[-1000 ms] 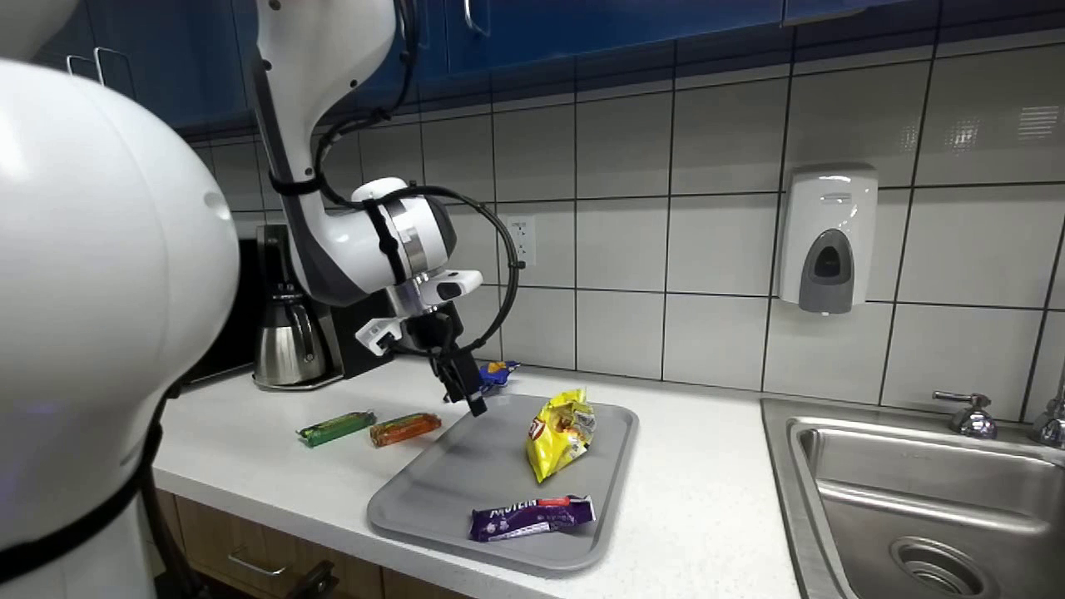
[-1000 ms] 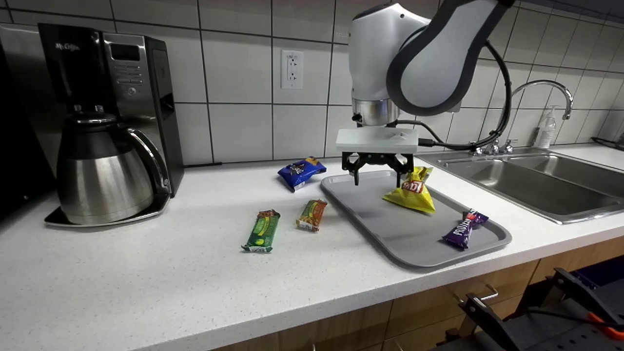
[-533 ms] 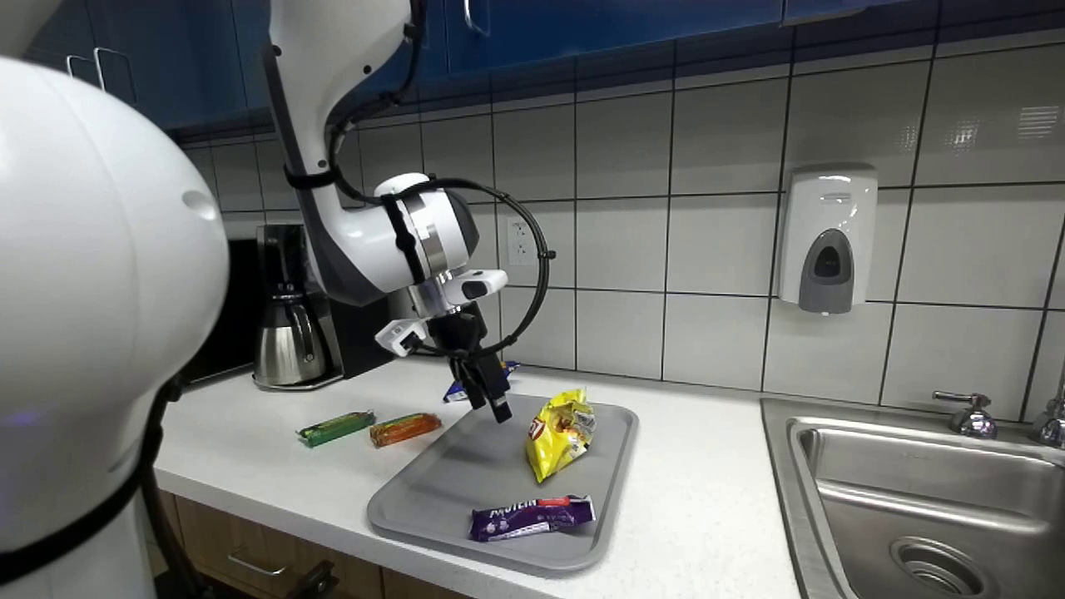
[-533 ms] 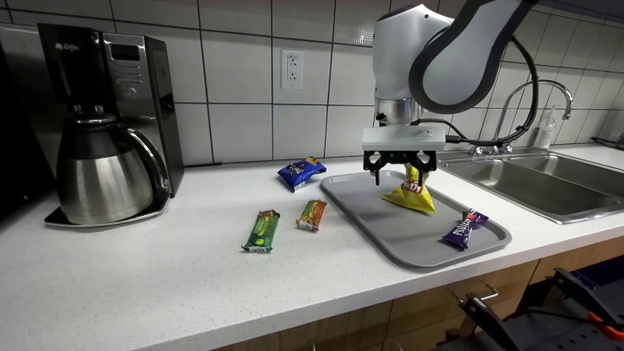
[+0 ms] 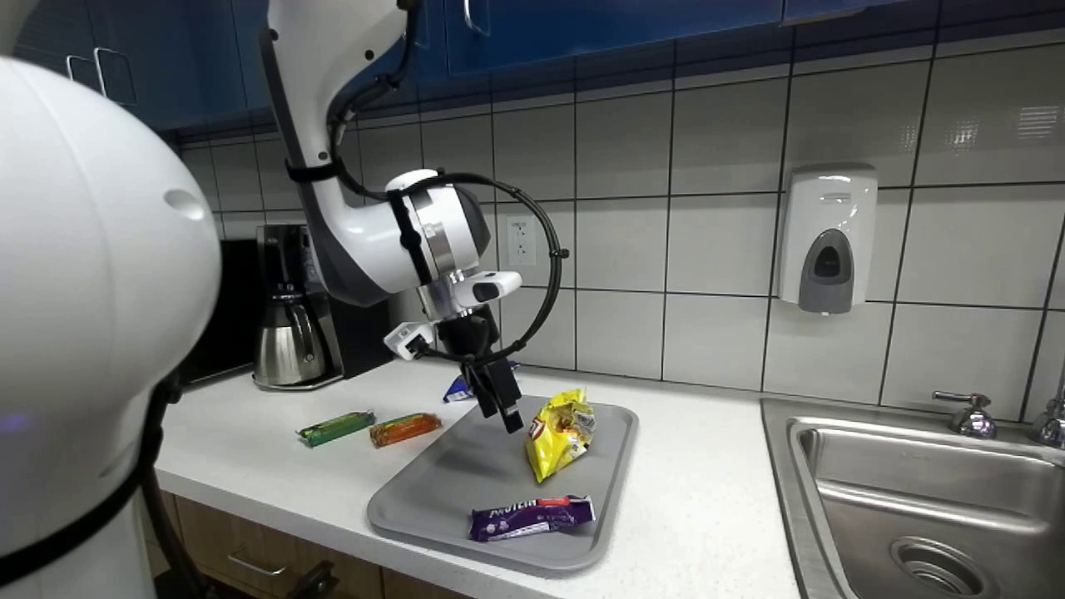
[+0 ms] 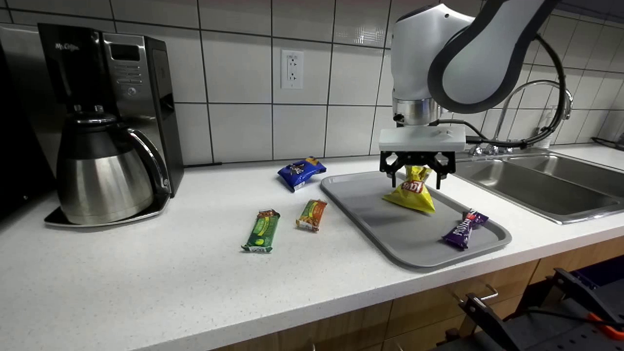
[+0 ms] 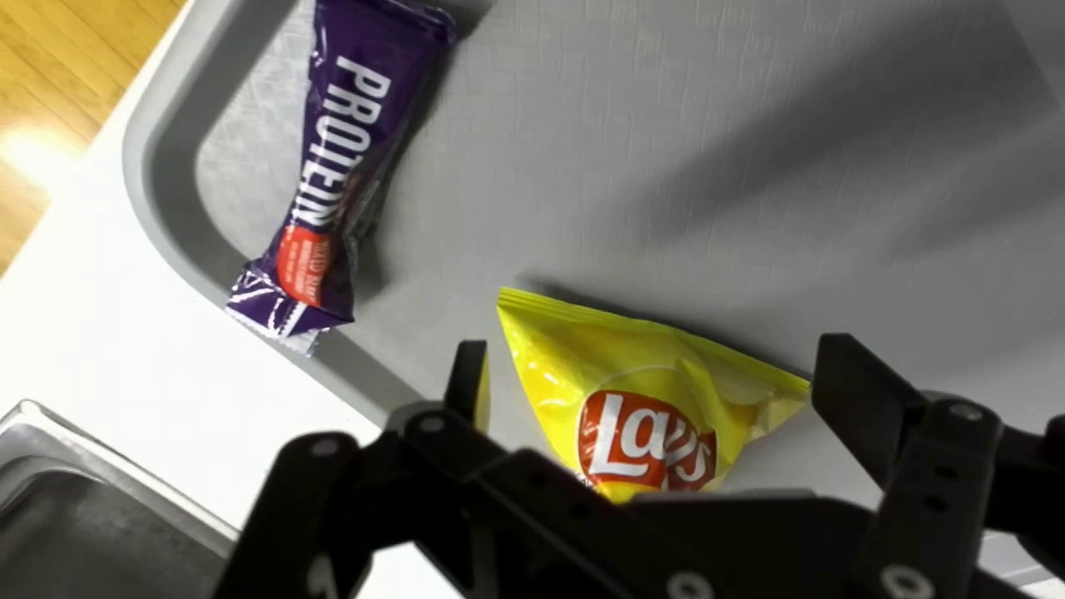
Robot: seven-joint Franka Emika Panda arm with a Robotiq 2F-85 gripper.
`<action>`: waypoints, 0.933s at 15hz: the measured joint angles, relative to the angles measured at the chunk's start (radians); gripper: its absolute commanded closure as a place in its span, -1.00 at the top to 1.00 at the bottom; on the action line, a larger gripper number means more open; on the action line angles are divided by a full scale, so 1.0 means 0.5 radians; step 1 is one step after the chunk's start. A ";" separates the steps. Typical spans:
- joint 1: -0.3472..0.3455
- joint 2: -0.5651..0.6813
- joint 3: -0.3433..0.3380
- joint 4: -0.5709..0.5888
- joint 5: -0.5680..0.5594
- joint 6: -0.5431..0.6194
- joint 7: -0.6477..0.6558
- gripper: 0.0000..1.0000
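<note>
1. A gripper (image 6: 416, 184) is held low over a gray tray (image 5: 445, 487), its jaws spread wide; a yellow Lay's bag (image 7: 636, 358) is framed between them in the wrist view. Whether the bag is touched cannot be told.
2. The bag is set on the tray, toward the side of the sink (image 5: 800, 499); part of it is blocked from the wrist view by the gripper's own body.
3. On the same tray, near a corner, a purple protein bar (image 7: 341, 141) is laid apart from the bag, outside the jaws, with one wrapper end seen at the rim.
4. Off the tray, on the white table (image 6: 170, 278), an orange bar (image 6: 312, 215) and a green bar (image 6: 262, 231) are spread side by side, the orange one placed nearer the tray.
5. In an exterior view, a blue packet (image 5: 458, 389) is partly hidden behind the gripper; it is seen on the table near the tray's wall-side corner.
6. A coffee maker (image 6: 131, 102) and its steel carafe (image 6: 105, 175) are stationed well apart from the tray, on the side opposite the sink.
7. In an exterior view, a faucet (image 6: 536, 82) is crossed by a black cable (image 6: 561, 87) looped from the robot arm (image 6: 480, 83).
8. A soap dispenser (image 5: 828, 241) is mounted on the tiled wall (image 5: 616, 241) near the sink, an outlet (image 6: 292, 69) is set into the same wall, and blue cabinets (image 5: 582, 33) are hung overhead.
</note>
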 measured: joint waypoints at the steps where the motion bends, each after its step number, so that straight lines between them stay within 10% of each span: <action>1: 0.000 -0.009 0.000 -0.012 0.011 -0.002 0.000 1.00; 14: 0.000 -0.182 0.005 -0.124 0.066 -0.156 0.191 1.00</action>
